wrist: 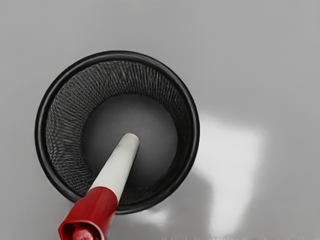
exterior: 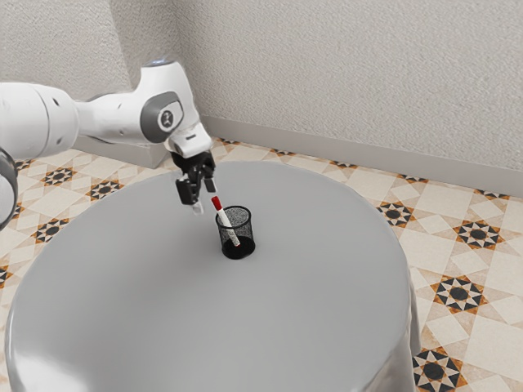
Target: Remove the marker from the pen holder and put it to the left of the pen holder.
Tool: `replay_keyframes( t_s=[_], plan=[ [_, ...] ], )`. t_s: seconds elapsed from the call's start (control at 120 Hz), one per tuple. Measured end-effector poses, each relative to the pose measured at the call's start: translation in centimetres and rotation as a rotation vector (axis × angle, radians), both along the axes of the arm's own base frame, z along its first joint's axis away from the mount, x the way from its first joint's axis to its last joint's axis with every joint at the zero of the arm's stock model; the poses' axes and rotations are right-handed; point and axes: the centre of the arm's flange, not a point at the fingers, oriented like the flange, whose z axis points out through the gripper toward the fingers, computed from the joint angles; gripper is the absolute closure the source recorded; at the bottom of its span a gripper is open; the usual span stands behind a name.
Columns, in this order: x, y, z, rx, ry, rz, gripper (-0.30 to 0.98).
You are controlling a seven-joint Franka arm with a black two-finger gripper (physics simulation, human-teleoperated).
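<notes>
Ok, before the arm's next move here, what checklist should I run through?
1. Marker inside the pen holder: ok, leaning, its red cap beyond the rim.
2. Pen holder upright: ok.
3. Gripper open: ok, its fingers stand apart.
4. Marker gripped: not ok, the fingers aren't shut on it.
5. Fingers lined up to straddle the cap: cannot tell.
</notes>
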Motion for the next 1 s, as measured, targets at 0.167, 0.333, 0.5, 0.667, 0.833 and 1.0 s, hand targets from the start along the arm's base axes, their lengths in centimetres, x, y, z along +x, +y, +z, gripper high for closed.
replay_keyframes(
  t_s=[0.167,0.333,0.5,0.667,0.833,1.0],
  plan=[
    [0.5,-0.1,-0.8,-0.023,-0.003,-0.045,0.19],
    [0.6,-0.7,-1.1,-0.047,-0.008,-0.083,0.32],
    [0.6,-0.8,-1.0,-0.061,-0.014,-0.104,0.55],
    [0.6,-0.9,0.2,-0.062,-0.034,-0.119,0.7],
    [-0.5,-1.6,8.9,-0.042,-0.136,-0.137,0.76],
    [-2.7,-2.1,19.0,0.016,-0.202,-0.145,0.78]
  ],
)
